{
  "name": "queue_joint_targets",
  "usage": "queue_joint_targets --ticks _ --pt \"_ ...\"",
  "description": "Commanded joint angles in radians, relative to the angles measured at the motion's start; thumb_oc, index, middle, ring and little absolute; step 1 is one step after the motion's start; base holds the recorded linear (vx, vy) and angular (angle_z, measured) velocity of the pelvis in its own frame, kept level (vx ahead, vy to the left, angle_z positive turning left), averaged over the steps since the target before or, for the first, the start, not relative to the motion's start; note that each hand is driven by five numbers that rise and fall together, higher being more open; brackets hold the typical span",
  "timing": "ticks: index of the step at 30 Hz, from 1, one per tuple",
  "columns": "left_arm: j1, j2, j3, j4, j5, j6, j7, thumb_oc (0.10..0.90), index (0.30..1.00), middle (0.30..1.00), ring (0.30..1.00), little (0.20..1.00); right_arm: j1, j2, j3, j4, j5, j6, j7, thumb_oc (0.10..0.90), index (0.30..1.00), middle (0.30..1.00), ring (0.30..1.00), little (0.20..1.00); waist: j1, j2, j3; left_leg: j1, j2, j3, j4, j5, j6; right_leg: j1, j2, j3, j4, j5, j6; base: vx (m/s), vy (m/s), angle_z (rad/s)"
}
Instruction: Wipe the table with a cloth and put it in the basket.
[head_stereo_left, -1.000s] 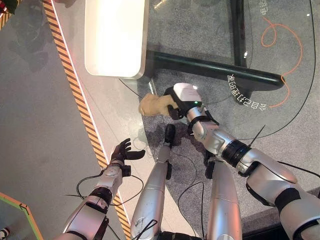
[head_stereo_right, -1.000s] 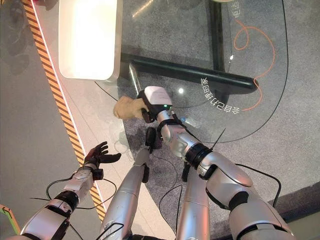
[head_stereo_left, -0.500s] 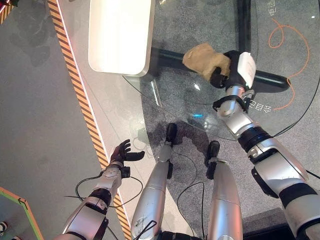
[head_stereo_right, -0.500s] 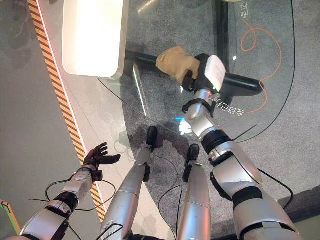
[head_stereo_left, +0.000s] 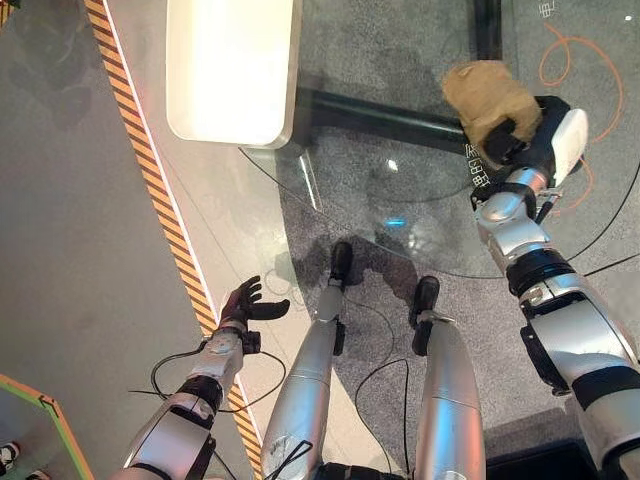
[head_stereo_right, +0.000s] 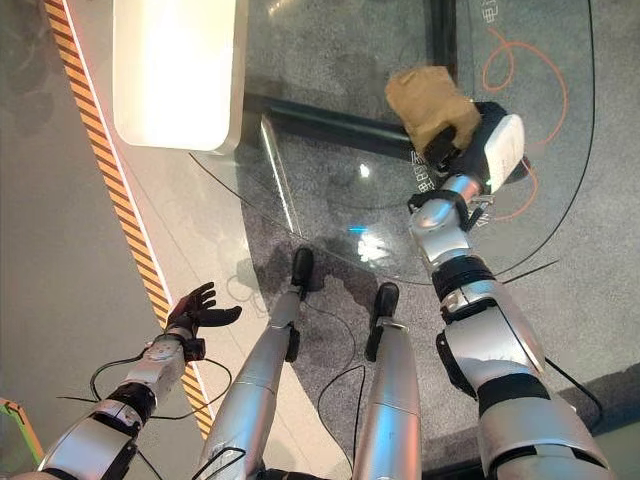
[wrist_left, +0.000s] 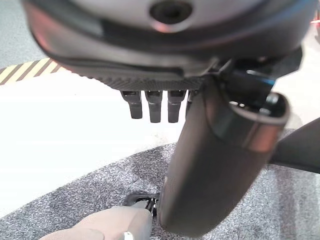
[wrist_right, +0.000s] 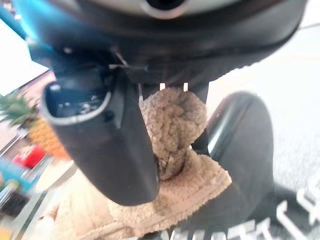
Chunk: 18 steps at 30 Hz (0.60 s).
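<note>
Grey floor runs under everything, crossed by a yellow-and-black striped hazard tape line (head_stereo_left: 150, 190) that slants down the left side. Nearest of all, well short of the round clear glass counter (head_stereo_left: 420, 150) and just beside that tape line, the left hand (head_stereo_left: 243, 301) hangs low over the floor, its dark fingers (wrist_left: 152, 106) straight and loosely spread, holding nothing.

Farther out, the counter's curved near edge arcs over a patch of speckled dark grey carpet (head_stereo_left: 390, 300), and a bright light reflection sits on the glass just inside that edge. Through the glass shows the counter's black tubular base frame (head_stereo_left: 385, 115), one bar running crosswise and another running away from it.

At the right part of the counter, beyond the crosswise bar, the right hand (head_stereo_left: 525, 145) is stretched out over the glass. Its fingers (wrist_right: 95, 145) and thumb are curled round a tan, fluffy terry cloth (head_stereo_left: 487, 92), which bunches up between them and spreads out past the hand on its far-left side; whether the cloth touches the glass cannot be told. An orange printed line loops on the glass just to the right of the cloth.

Off the counter's far-left edge, and partly overlapping it, lies a white rounded rectangular panel (head_stereo_left: 232, 65).
</note>
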Motion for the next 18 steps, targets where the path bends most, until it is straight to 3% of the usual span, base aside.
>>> queue_joint_targets --ticks 1,6,12,18 --pt "0.037 0.066 -0.024 0.028 -0.043 -0.016 0.031 0.800 0.900 0.900 0.900 0.900 -0.050 -0.179 -0.048 0.055 0.061 -0.043 -0.147 0.100 0.300 0.300 0.300 0.200 -0.026 0.003 -0.015 0.001 -0.011 0.020 0.184 -0.193 0.055 0.045 -0.031 -0.017 -0.256 0.199 0.059 0.02 -0.032 0.00" --pt "0.025 0.086 -0.018 0.041 -0.049 -0.011 0.021 0.800 0.900 0.900 0.900 0.900 -0.031 -0.215 -0.096 0.128 0.111 -0.062 -0.170 0.100 0.300 0.300 0.300 0.200 -0.035 -0.007 -0.015 -0.007 -0.006 0.019 0.195 -0.202 0.058 0.041 -0.026 -0.011 -0.259 0.203 0.062 0.01 -0.016 0.00" --pt "0.011 0.111 0.004 0.061 -0.046 0.000 0.005 0.800 0.900 0.900 0.900 0.900 0.020 -0.254 -0.192 0.205 0.364 -0.124 -0.139 0.100 0.300 0.300 0.300 0.200 -0.045 -0.022 -0.015 -0.011 0.002 0.015 0.200 -0.211 0.056 0.039 -0.018 -0.004 -0.262 0.204 0.067 0.00 0.000 0.00" --pt "-0.005 0.137 0.013 0.076 -0.051 0.009 -0.010 0.800 0.900 0.900 0.900 0.900 0.055 -0.271 -0.238 0.226 0.478 -0.152 -0.119 0.100 0.300 0.300 0.300 0.200 -0.053 -0.036 -0.015 -0.015 0.008 0.012 0.200 -0.214 0.053 0.036 -0.010 0.003 -0.268 0.209 0.071 0.00 -0.012 -0.03"
